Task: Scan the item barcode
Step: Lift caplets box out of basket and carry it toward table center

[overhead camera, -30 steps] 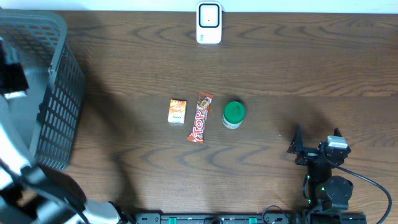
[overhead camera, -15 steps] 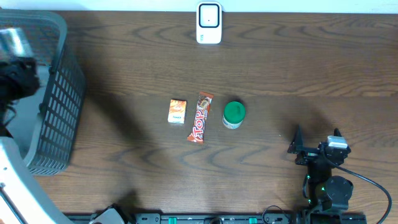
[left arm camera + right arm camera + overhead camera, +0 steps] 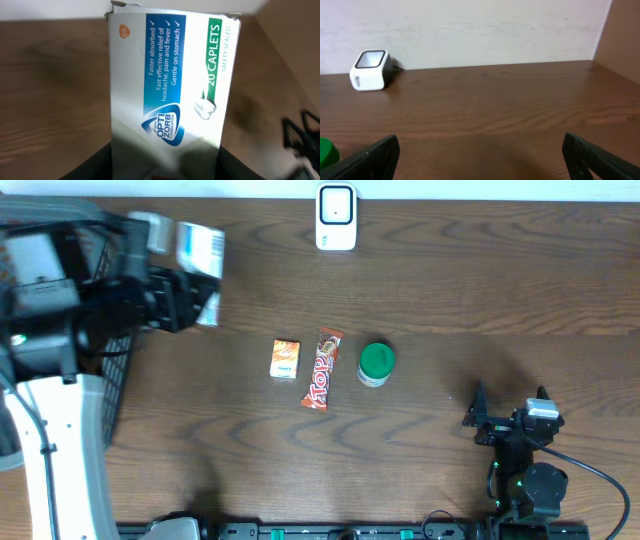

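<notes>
Parking the right pincer (image 3: 485, 160) at the near edge of the brown wooden tabletop (image 3: 450, 290), jaws spread wide and holding nothing. Leaving the small orange carton (image 3: 285, 359), the red-wrapped candy bar (image 3: 322, 369) and the green-lidded tub (image 3: 376, 364) lying in a row mid-table. Further back on the left, clamping the left pincer (image 3: 165, 172) on the lower end of the white-and-blue cardboard caplet box (image 3: 170, 95), holding it in the air, well apart from that row. Probably handling as light, stiff yet crushable, with slick printed faces; gripping gently across the narrow sides near one end looking wisest. Not showing any barcode on the face turned to the left wrist camera. Aiming, presumably, for the white boxy scanner (image 3: 336, 218) standing at the far edge.
</notes>
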{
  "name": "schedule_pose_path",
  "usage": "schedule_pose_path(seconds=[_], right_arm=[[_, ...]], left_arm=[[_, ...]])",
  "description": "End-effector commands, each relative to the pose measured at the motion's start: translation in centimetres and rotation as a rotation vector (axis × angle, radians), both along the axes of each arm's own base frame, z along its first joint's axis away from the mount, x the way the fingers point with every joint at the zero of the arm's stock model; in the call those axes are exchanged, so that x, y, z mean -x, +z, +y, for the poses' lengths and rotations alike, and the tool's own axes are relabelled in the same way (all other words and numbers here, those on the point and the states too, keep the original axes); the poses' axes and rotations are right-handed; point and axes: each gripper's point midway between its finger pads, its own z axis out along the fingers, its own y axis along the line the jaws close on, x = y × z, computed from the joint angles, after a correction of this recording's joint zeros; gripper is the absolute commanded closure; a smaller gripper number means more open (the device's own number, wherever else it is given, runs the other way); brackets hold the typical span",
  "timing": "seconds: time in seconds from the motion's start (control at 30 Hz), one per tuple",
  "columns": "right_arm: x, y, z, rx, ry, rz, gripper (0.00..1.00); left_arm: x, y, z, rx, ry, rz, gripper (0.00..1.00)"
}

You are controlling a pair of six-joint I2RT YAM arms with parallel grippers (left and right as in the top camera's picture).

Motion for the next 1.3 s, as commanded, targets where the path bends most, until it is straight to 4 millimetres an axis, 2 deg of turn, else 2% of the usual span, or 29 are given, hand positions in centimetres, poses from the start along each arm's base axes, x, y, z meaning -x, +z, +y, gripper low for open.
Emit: schedule_pose_path(seconds=[0.0, 0.23, 0.33, 0.47, 0.6, 0.83, 0.93, 1.07, 1.2, 1.27], right_arm=[[0.0, 0.0, 0.1, 0.012, 0.005, 0.0, 0.01], [0.0, 0.0, 0.1, 0.012, 0.005, 0.0, 0.01], [0.0, 0.0, 0.1, 0.012, 0.005, 0.0, 0.01], [0.0, 0.0, 0.0, 0.012, 0.0, -0.001, 0.01], [0.0, 0.0, 0.0, 0.012, 0.001, -0.001, 0.01], [0.0, 0.0, 0.6, 0.008, 0.032, 0.0, 0.01], [-0.1, 0.1, 2.1, -0.101, 0.114, -0.01, 0.01], [0.4, 0.4, 5.8, -0.263, 0.32, -0.002, 0.01], [2.0, -0.1, 10.3, -0.536, 0.567, 0.112, 0.01], [2.8, -0.7, 11.8, -0.644, 0.648, 0.196, 0.01]], left_arm=[[1.2, -1.6, -2.6, -0.008, -0.116, 0.038, 0.46], [3.6, -5.4, -6.9, 0.034, -0.263, 0.155, 0.46], [4.8, -6.1, -9.2, 0.107, -0.36, 0.171, 0.46], [5.8, -7.2, -11.1, 0.149, -0.434, 0.189, 0.46], [6.7, -7.8, -12.0, 0.147, -0.472, 0.205, 0.46], [8.6, -7.6, -14.4, 0.139, -0.603, 0.171, 0.46], [9.4, -7.5, -15.4, 0.135, -0.642, 0.166, 0.46], [9.5, -7.3, -15.8, 0.137, -0.658, 0.152, 0.46], [9.3, -7.3, -15.9, 0.138, -0.659, 0.144, 0.46], [9.2, -7.2, -15.9, 0.139, -0.658, 0.139, 0.46]])
